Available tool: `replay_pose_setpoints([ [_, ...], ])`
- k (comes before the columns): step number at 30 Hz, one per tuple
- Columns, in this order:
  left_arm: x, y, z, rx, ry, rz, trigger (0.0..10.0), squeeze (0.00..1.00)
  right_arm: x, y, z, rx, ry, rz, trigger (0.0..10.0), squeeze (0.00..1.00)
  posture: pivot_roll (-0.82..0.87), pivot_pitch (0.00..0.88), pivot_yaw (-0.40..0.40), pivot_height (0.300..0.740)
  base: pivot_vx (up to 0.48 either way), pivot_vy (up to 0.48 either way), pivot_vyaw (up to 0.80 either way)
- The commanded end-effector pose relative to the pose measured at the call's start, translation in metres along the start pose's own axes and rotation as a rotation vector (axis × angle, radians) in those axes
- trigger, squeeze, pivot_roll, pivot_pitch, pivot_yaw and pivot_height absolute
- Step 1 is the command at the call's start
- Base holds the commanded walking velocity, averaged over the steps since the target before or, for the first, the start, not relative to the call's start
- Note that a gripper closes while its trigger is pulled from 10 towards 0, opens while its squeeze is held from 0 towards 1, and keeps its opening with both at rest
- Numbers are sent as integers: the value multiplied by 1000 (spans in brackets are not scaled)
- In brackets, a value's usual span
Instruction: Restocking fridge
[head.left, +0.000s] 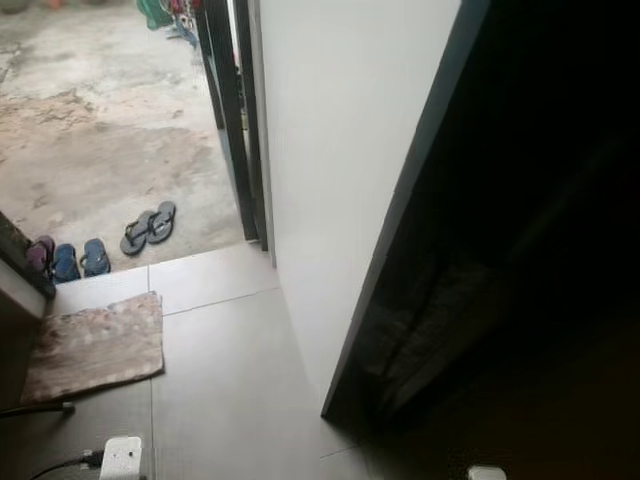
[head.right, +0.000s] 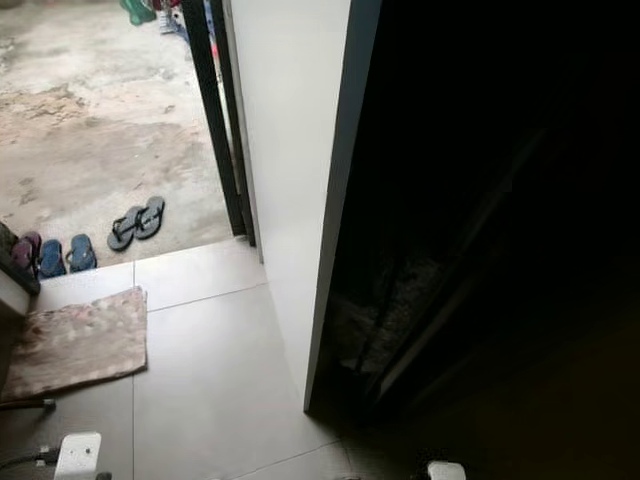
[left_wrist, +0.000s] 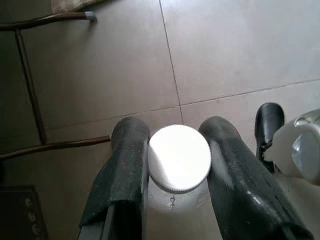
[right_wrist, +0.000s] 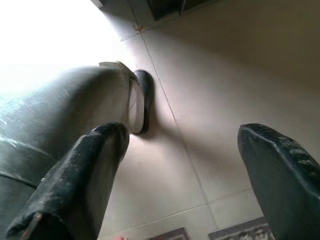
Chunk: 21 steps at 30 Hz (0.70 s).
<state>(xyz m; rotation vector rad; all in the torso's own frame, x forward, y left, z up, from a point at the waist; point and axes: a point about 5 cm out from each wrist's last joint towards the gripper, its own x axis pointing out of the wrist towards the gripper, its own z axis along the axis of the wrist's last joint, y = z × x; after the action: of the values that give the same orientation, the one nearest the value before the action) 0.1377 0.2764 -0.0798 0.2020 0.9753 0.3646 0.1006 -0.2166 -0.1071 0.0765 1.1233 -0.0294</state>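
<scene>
Left gripper (left_wrist: 177, 160) clamped on white round-capped plastic bottle (left_wrist: 179, 156), long axis along fingers; right gripper (right_wrist: 177, 175) spread, empty, above grey tiled floor (right_wrist: 210, 100).

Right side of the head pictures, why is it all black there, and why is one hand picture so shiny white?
In the eye views the space past the white door sits in deep shade, while daylight falls on the concrete yard and flip-flops. In the right wrist view, glare burns out the upper corner. In the left wrist view, the white bottle cap between the left gripper fingers is slightly overexposed.

Mat (head.left: 95, 345) left on floor (head.left: 230, 380); sandals (head.left: 148, 227) beyond.
</scene>
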Motion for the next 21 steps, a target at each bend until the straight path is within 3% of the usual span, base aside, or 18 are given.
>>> replay_pose_setpoints([
  [1, 0, 2, -1, 25, 10, -12, 10000, 0, -3, -2, -15, 18, 44, -10, 10000, 0, 69, 118, 33, 740, 0, 0, -700],
  [7, 0, 2, 0, 19, 3, -15, 10000, 0, -4, 2, -20, 15, 54, -4, 10000, 0, 48, 72, 43, 740, 0, 0, -700],
  [11, 3, -1, 13, 11, -18, -23, 10000, 0, -3, 1, -18, 16, 50, -5, 10000, 0, 40, 98, 42, 740, 0, 0, -700],
  [21, 3, -18, 15, -15, -5, -54, 10000, 0, -5, -13, -13, 15, 39, -38, 10000, 0, 29, 113, -16, 740, 0, 0, -699],
])
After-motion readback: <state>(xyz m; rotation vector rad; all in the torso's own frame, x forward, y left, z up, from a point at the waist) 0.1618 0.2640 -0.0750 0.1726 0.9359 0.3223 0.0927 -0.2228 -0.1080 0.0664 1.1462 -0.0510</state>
